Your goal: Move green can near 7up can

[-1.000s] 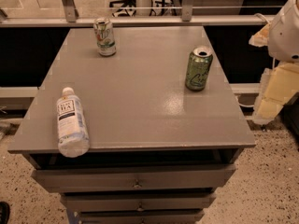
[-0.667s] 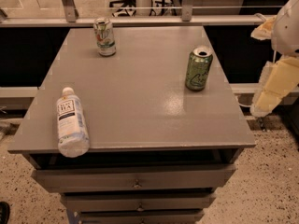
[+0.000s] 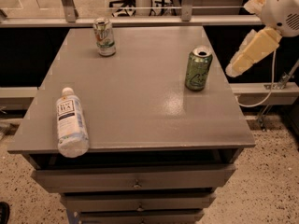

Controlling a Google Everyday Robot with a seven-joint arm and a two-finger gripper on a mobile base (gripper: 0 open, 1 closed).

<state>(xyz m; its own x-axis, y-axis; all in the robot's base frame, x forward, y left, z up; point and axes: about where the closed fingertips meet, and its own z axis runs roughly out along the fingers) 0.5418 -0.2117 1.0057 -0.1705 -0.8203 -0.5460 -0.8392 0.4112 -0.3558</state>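
The green can (image 3: pixel 198 68) stands upright near the right edge of the grey table (image 3: pixel 140 106); it is green all over with pale markings and a silver top. The 7up can (image 3: pixel 104 36), white with green patches, stands upright at the far left of the tabletop. My gripper (image 3: pixel 235 68) hangs off the table's right side, just right of the green can and about level with it, not touching it. Its cream-coloured end points down and to the left from the white wrist (image 3: pixel 282 9).
A clear water bottle (image 3: pixel 71 123) with a white label lies on its side near the front left edge. The table has drawers (image 3: pixel 135 181) below. A rail and glass partition (image 3: pixel 140 13) run behind the table. A cable (image 3: pixel 266 92) hangs at the right.
The arm has risen and swung left, bringing the gripper closer to the green can. The cans and the bottle have not moved.
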